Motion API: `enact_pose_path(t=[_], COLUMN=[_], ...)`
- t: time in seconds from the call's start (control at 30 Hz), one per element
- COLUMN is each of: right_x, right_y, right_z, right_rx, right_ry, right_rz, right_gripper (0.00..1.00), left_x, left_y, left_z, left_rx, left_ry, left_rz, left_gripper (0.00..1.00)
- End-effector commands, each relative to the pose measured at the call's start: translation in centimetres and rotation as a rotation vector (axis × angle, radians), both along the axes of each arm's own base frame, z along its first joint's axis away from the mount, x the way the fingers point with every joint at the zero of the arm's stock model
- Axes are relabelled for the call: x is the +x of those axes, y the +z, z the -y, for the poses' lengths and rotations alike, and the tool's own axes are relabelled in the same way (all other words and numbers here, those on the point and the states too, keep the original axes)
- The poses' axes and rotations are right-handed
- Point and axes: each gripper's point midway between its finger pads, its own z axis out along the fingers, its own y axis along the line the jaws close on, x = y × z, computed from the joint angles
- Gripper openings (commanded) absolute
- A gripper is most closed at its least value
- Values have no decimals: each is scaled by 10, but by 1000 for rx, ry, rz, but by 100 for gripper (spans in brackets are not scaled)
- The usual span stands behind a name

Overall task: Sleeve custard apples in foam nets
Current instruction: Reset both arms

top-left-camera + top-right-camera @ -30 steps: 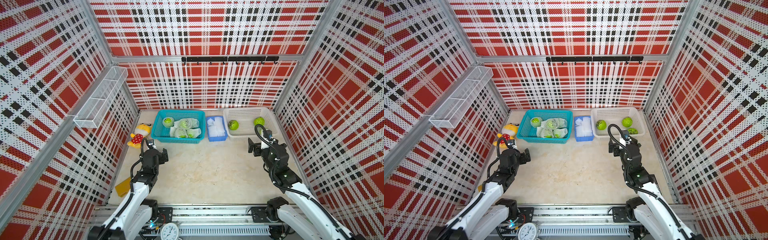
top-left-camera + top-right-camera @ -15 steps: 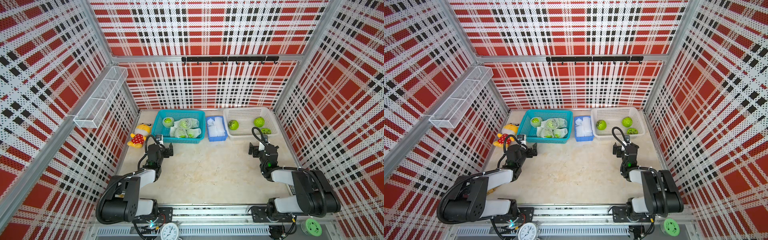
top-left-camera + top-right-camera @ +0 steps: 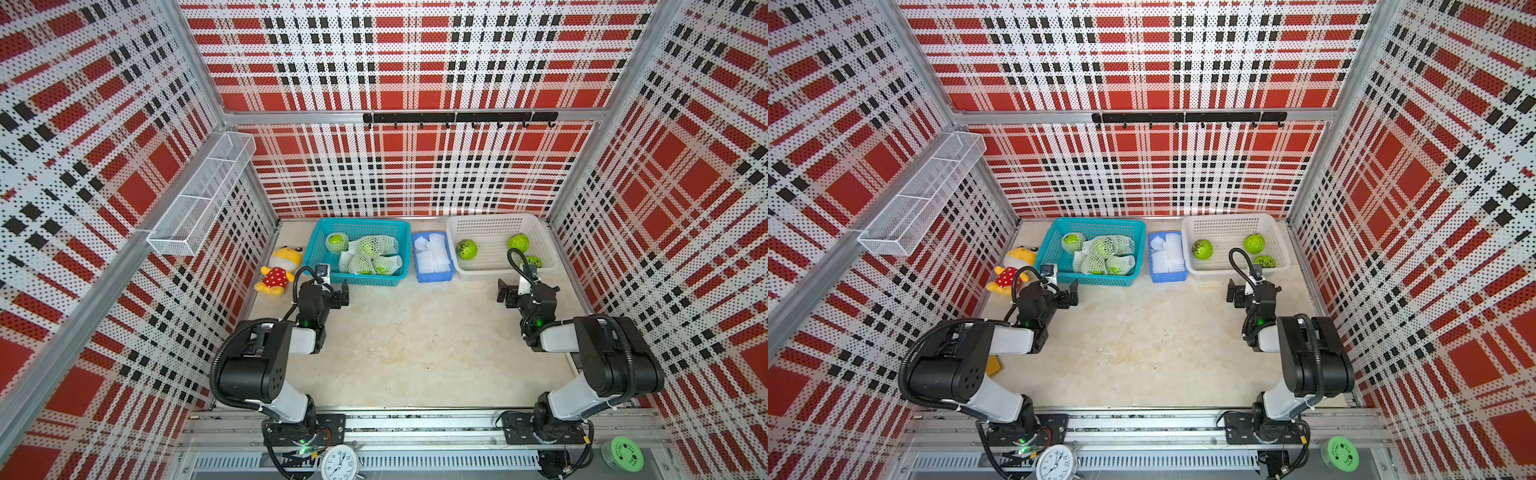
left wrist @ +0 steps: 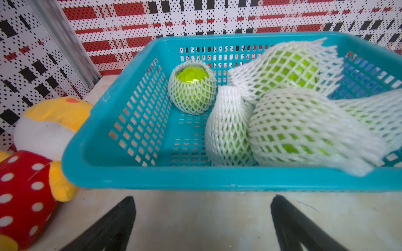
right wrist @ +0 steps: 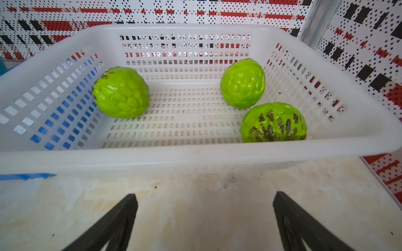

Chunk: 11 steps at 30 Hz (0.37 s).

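Both arms have come right down in the last sec. A moment ago they were stretched up and fwd; now they're folded low, elbows back by the rail. The left gripper (image 4: 203, 208) sits just short of the teal basket (image 4: 195, 178), and the right gripper (image 5: 204, 206) just short of the white basket (image 5: 195, 160). Each has its jaws spread wide w/ nothing between them, only bare table. Nothing in the baskets looks shifted. My read: no fruit is in hand, so this is a gap btw cycles, w/ three fruits left to do.

As for the custard apples, three bare ones lie in the white basket, glossy bright green w/ knobbly skin. One (image 5: 121, 92) is on the side next to the blue tray (image 3: 432, 277), w/ dark flecks on one side. One (image 5: 242, 83) is clean and lies toward the far wall. One (image 5: 273, 122) is by the near rim, just beside the clean one, w/ heavy blackish streaks. Five more lie in the teal basket, already sleeved, e.g. one (image 4: 192, 91) w/ green showing at its open end. Spare foam nets (image 3: 432, 255) are piled in the blue tray btw the two baskets.
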Motion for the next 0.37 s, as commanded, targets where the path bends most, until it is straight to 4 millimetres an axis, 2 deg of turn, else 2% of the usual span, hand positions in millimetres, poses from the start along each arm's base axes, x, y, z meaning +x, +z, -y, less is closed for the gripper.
enact_pose_path(t=[0.0,0.33], right_x=[8,7], right_y=[14,17], right_z=[-5,-11], right_rx=[-9,-35], right_ry=[24,39], right_rz=[52,69], right_gripper=[100,100], left_x=[8,8], left_y=[17,16], left_z=[-5,-5], left_rx=[-11,-10], left_ry=[20,21], left_rz=[61,59], left_gripper=[100,100])
